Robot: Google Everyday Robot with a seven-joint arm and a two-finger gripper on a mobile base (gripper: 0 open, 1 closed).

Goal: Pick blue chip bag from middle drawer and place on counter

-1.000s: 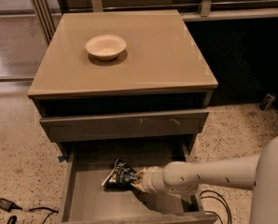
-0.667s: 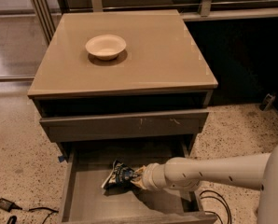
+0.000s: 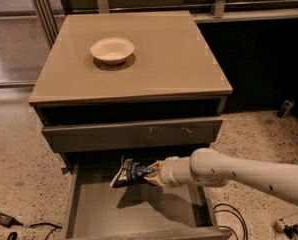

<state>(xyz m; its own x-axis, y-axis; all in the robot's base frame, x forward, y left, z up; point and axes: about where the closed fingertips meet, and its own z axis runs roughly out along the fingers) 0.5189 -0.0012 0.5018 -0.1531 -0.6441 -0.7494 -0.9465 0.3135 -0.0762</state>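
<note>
The middle drawer is pulled wide open at the bottom of the camera view, its inside bare and grey. The blue chip bag, dark navy with pale edges, hangs a little above the drawer floor near its back, casting a shadow below. My gripper reaches in from the right on the white arm and is shut on the bag's right end. The tan counter tops the cabinet above.
A shallow cream bowl sits on the counter's back left. A closed drawer front with small pale scratches lies above the open drawer. Cables and a plug lie on the speckled floor beside the drawer.
The bag and gripper have shifted slightly and risen a little inside the drawer; the arm has lifted with them.
</note>
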